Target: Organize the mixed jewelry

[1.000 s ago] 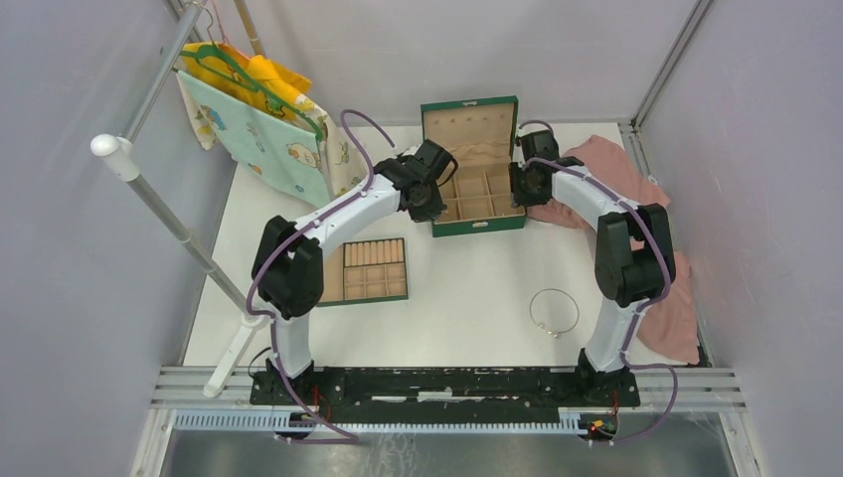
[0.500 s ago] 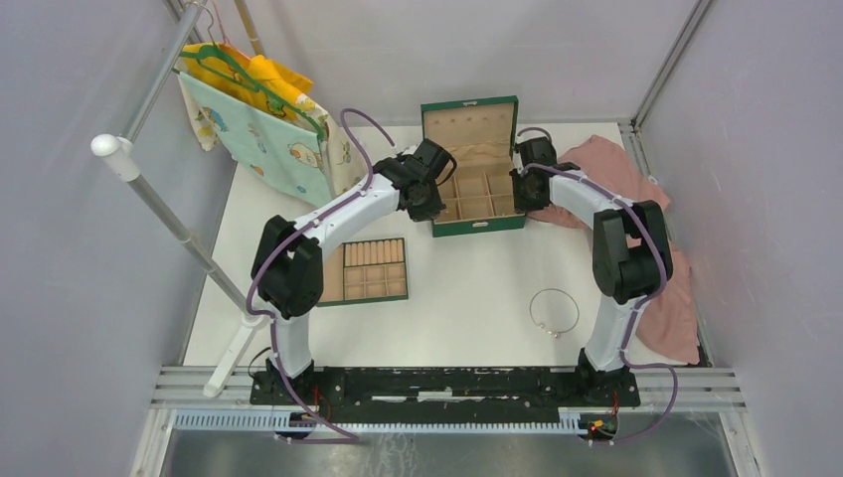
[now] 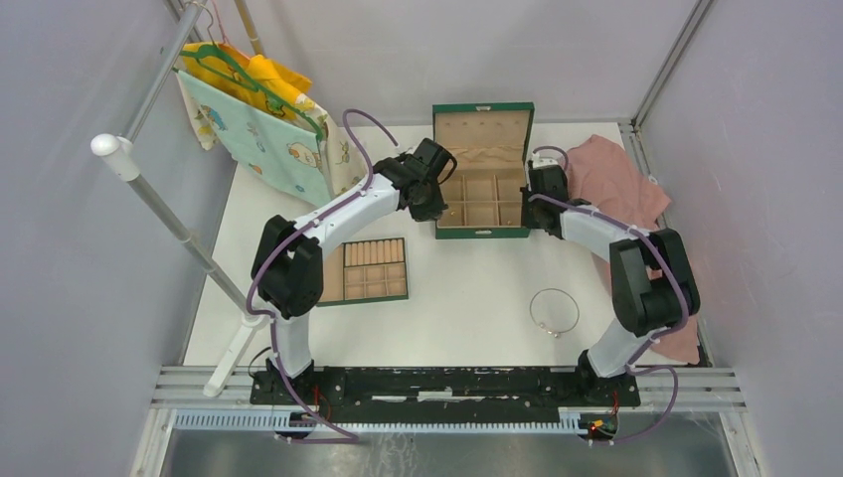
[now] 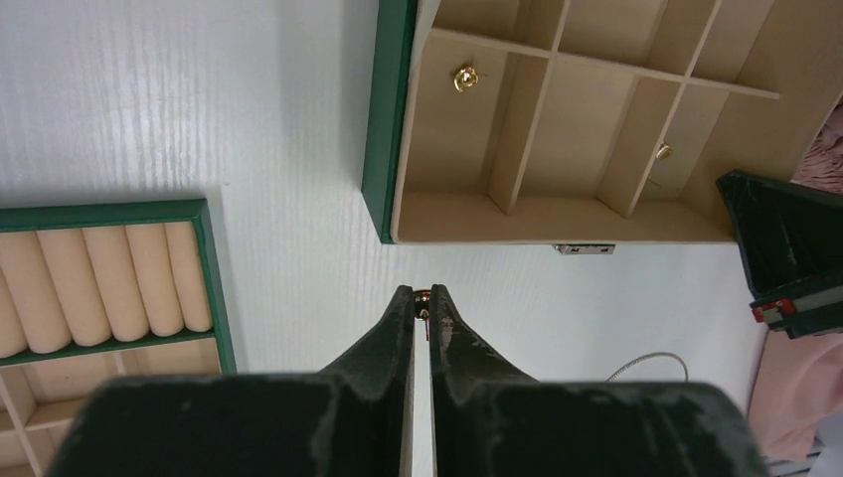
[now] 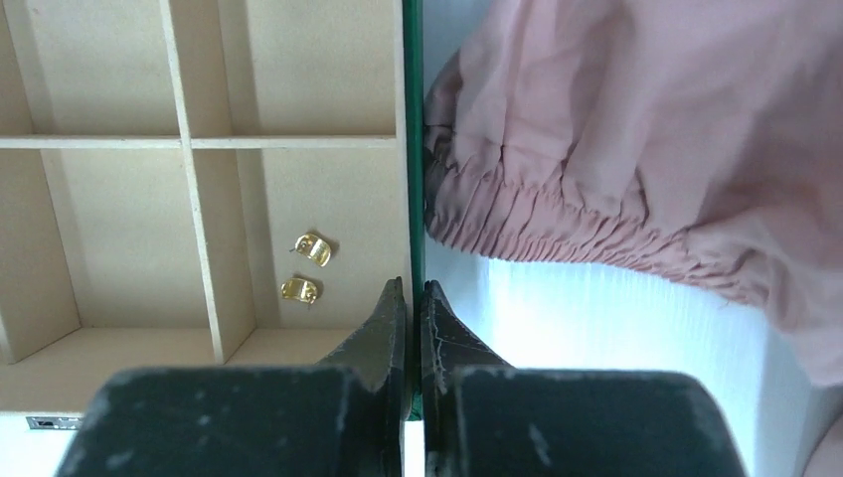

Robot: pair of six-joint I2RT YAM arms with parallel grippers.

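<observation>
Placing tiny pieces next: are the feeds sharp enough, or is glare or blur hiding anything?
Left wrist: the gold piece at the left gripper tips is sharp; only the finger bases near the lens blur. Right wrist: two gold clips in the green box crisp, table beside the pink cloth blown out by glare. Top external: evenly lit, silver hoop thin but traceable.
</observation>
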